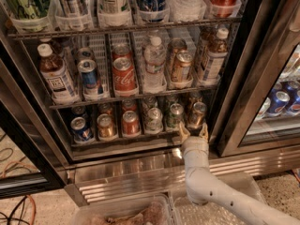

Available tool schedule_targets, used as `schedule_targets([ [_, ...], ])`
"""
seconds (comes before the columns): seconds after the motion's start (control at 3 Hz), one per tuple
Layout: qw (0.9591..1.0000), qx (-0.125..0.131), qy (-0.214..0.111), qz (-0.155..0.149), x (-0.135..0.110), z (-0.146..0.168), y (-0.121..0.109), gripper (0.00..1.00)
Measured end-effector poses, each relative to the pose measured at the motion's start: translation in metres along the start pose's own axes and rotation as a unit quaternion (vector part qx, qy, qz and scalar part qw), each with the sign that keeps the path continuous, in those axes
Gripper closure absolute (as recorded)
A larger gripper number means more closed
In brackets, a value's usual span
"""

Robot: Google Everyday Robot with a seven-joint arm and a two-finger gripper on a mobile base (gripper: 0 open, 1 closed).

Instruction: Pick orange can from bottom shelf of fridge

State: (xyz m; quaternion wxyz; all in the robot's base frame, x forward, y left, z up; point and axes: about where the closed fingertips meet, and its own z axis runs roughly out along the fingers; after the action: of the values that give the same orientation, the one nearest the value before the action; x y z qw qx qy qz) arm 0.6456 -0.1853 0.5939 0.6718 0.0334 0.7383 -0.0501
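The fridge (243, 78) stands open with its wire racks in view. The bottom shelf (124, 140) holds a row of small cans in clear cup dividers. The orange can (197, 114), dull copper with a silver top, stands at the right end of that row. My gripper (193, 132) is open and empty. It sits just below and in front of the orange can, at the shelf's front edge, with its fingertips (183, 131) pointing up on either side. The white arm (206, 186) reaches in from the lower right.
Left of the orange can stand a green can (175, 116), a silver can (153, 120), a red-orange can (130, 123), a golden-amber can (106, 126) and a blue can (82, 128). The taller tier above holds bottles and a Coca-Cola can (123, 74). The ribbed steel base (126, 172) lies below.
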Motion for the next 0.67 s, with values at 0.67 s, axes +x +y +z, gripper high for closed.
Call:
schedule_targets([
  [0.67,0.9998,0.009,-0.017,-0.001,-0.0114,0.0335,-0.0033,0.39],
])
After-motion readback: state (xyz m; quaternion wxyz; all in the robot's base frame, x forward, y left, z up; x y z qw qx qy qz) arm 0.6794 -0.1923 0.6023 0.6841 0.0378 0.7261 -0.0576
